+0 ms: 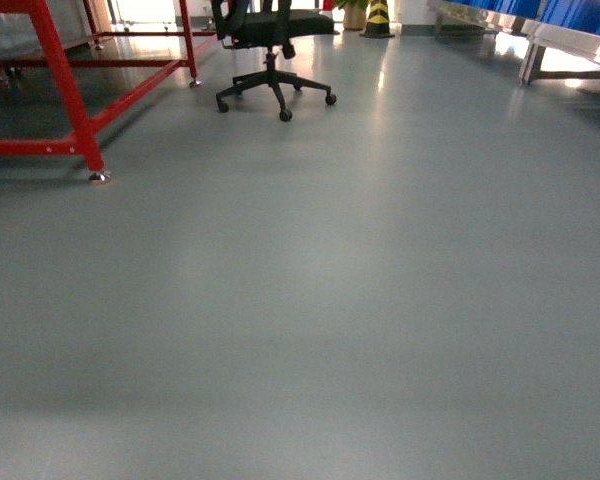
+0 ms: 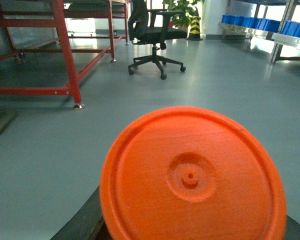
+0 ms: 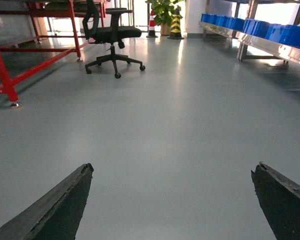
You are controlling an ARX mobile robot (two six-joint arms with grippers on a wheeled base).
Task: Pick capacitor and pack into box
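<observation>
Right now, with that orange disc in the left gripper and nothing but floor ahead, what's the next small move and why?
Probably turn the base to search for the box. The head view shows mostly grey floor, a red frame and an office chair. The orange disc fills the left wrist view; the right gripper is open and empty.

All three cameras face forward over the grey floor [image 1: 310, 300], low, sharing the distant black office chair [image 1: 272, 40].

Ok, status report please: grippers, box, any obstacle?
Left gripper shut on orange disc. Right gripper open, empty. Box not in view. Office chair, red frame far ahead.
</observation>
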